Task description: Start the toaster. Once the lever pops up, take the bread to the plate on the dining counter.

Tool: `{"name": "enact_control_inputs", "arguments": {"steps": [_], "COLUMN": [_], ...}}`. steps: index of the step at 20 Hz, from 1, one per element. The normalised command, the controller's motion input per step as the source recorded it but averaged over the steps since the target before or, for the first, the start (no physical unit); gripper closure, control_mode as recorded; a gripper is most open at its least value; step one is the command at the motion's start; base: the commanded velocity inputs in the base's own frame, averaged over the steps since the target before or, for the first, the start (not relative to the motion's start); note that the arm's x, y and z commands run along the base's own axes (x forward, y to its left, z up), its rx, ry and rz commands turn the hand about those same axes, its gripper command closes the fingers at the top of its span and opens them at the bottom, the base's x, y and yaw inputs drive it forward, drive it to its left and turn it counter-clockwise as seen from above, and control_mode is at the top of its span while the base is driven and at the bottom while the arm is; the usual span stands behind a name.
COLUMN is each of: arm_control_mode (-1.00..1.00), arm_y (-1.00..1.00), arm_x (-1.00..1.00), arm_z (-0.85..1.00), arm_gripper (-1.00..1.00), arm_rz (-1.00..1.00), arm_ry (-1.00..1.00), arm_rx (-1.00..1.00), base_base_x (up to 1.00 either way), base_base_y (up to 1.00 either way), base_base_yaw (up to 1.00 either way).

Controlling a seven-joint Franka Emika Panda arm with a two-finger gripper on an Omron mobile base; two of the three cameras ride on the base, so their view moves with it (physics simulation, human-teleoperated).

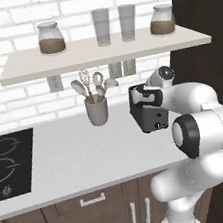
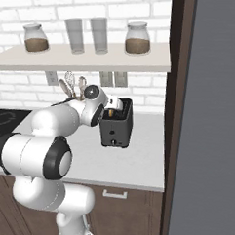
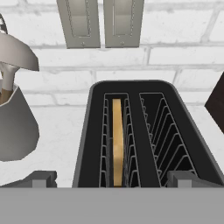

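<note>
The black toaster (image 1: 153, 118) (image 2: 116, 130) stands on the white worktop against the brick wall. From above, the toaster (image 3: 94, 144) shows two wire-lined slots. The bread (image 3: 117, 140) stands on edge, sunk in the left slot, and the right slot is bare. My gripper (image 1: 143, 97) (image 2: 112, 106) (image 3: 113, 180) hovers just above the toaster's top and points down at it. It is open wide, one fingertip off the toaster's left side and the other over its right slot, with nothing held. The plate and the dining counter are out of view.
A grey utensil cup (image 1: 97, 111) (image 3: 13, 127) with spoons stands left of the toaster. A black cooktop (image 1: 7, 164) lies further left. Overhead is a shelf (image 1: 100, 54) with jars and glasses. A dark wood panel (image 2: 184, 86) rises right of the toaster.
</note>
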Motion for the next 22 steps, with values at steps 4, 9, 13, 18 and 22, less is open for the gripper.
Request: {"name": "enact_control_inputs", "arguments": {"steps": [4, 9, 13, 18, 22], "arm_control_mode": [-1.0, -1.0, -1.0, -1.0, -1.0], "arm_y": [0.0, 0.0, 0.0, 0.0, 0.0], "arm_x": [0.0, 0.0, 0.0, 0.0, 0.0], "arm_z": [0.0, 0.0, 0.0, 0.0, 0.0], "arm_gripper": [-1.0, -1.0, -1.0, -1.0, -1.0], "arm_rz": [0.0, 0.0, 0.0, 0.0, 0.0], "arm_ry": [0.0, 0.0, 0.0, 0.0, 0.0], "arm_rx": [0.0, 0.0, 0.0, 0.0, 0.0], "base_base_x": [0.0, 0.0, 0.0, 0.0, 0.0], "base_base_y": [0.0, 0.0, 0.0, 0.0, 0.0], "base_base_yaw": [0.0, 0.0, 0.0, 0.0, 0.0]}}
